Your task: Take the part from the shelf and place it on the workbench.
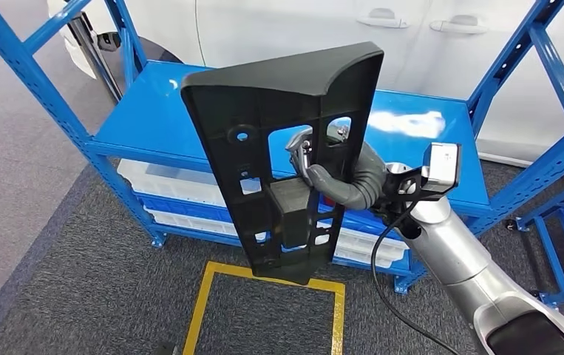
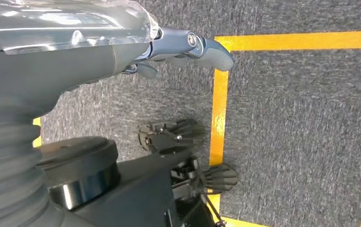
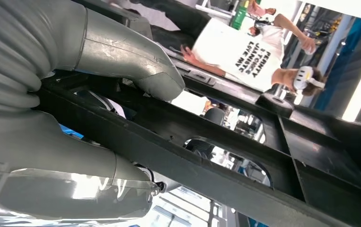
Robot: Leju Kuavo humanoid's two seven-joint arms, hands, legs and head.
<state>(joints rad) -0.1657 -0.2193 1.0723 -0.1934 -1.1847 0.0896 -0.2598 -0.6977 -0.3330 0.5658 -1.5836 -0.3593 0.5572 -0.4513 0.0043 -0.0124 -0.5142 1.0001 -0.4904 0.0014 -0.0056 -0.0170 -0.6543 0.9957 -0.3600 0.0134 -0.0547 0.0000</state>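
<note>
Right robot hand (image 1: 334,181) is gripping the black plastic part (image 1: 282,159), its fingers (image 1: 301,151) passing through one of the cut-out openings and curling around a rib. In the right wrist view the right robot hand (image 3: 88,104) is clamping the part (image 3: 244,142) between thumb and fingers. In the head view the part is standing roughly upright in the air, wide end up and narrow end down, in front of the blue shelf (image 1: 153,111) and above the grey carpet (image 1: 79,296). It is touching neither shelf nor floor. The part's narrow end is hanging over the yellow taped rectangle (image 1: 205,296) on the carpet.

Left robot hand (image 2: 178,47) is hanging over the carpet (image 2: 301,132) near a yellow tape line (image 2: 218,109), holding nothing; its fingers are lying loosely extended and close together.

White bins (image 1: 168,185) are sitting on the lower shelf level. A white car body (image 1: 301,22) with door handles (image 1: 382,18) is standing behind the shelf.

Past the part's upper edge, the right wrist view is showing a person (image 3: 244,52) in a white shirt with dark lettering. The lettering appears inverted and I cannot read it reliably. No brand or label is legible on the part.
</note>
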